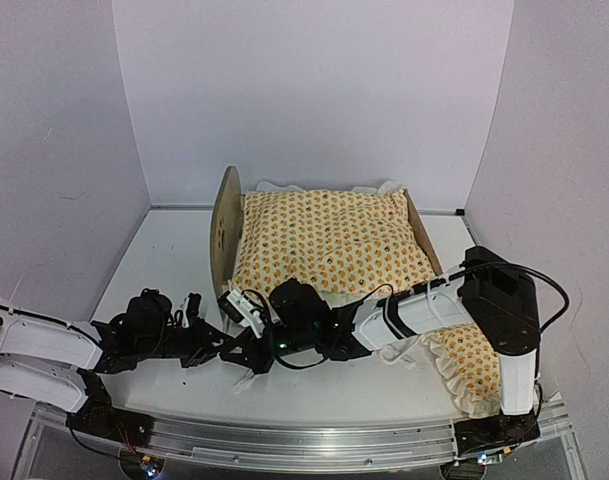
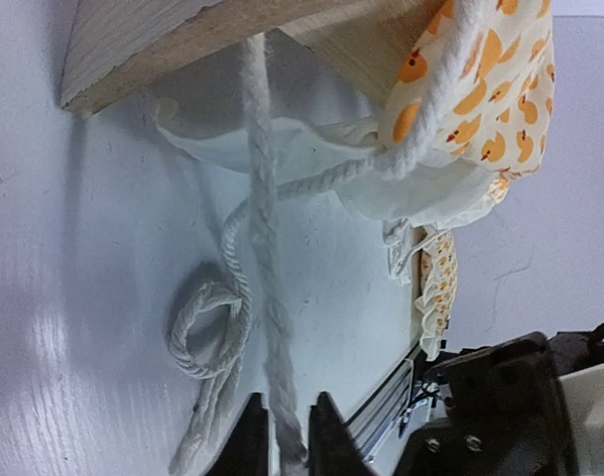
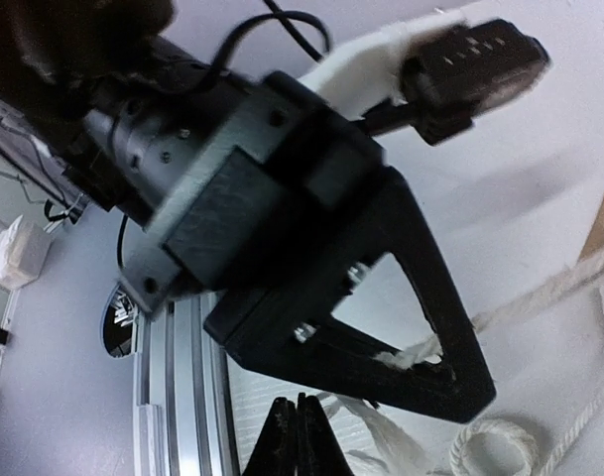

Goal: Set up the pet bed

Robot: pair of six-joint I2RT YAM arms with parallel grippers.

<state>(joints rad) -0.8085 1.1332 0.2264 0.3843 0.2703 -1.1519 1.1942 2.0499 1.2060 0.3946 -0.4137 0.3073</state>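
The quilt (image 1: 329, 240) hides the pet bed's (image 1: 225, 225) inside; the cord's (image 2: 260, 178) lower end is cut off.

Pet bed (image 1: 226, 232): light-wood frame, rounded end board with cutouts, upright on table (image 1: 164, 290), centre toward back; mattress not visible.

The left arm (image 1: 44, 350) is laid low, stretched from its base at 7 o'clock toward 3 o'clock, with the black wrist (image 1: 144, 325) carried level. The left hand (image 2: 287, 441) is held with its fingers (image 2: 250, 436) drawn narrow, and a white cord (image 2: 262, 248) is pinched between them. The right arm (image 1: 519, 370) is raised from its base at 5 o'clock and bent sharply at the elbow (image 1: 504, 290). Its forearm (image 1: 414, 312) is sent down toward 9 o'clock. The right hand (image 3: 298, 436) is pressed fully together, its tips just beside the left hand.
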